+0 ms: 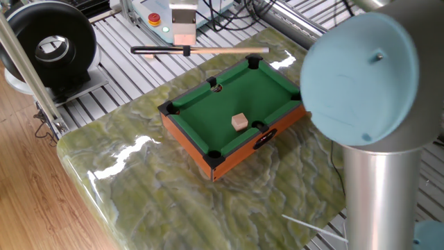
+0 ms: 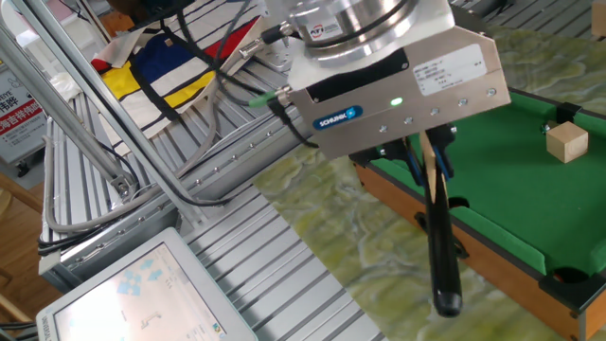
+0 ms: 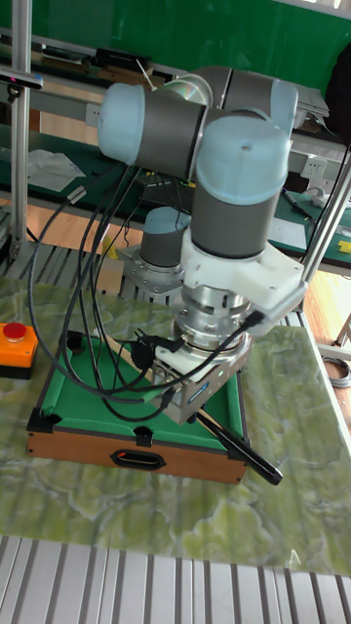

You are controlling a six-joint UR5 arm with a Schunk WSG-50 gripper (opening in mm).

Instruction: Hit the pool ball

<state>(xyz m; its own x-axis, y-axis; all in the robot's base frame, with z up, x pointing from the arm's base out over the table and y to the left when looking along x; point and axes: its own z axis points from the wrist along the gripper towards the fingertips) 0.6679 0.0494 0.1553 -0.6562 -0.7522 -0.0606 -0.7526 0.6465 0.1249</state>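
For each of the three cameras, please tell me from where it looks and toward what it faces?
One fixed view: high at a table corner, facing down on the mini pool table; an arm joint fills the right.
The other fixed view: close by the table's end, facing the pincer gripping the cue stick.
Tall fixed view: raised above the long side, facing the whole arm.
Both fixed views share the wooden cube.
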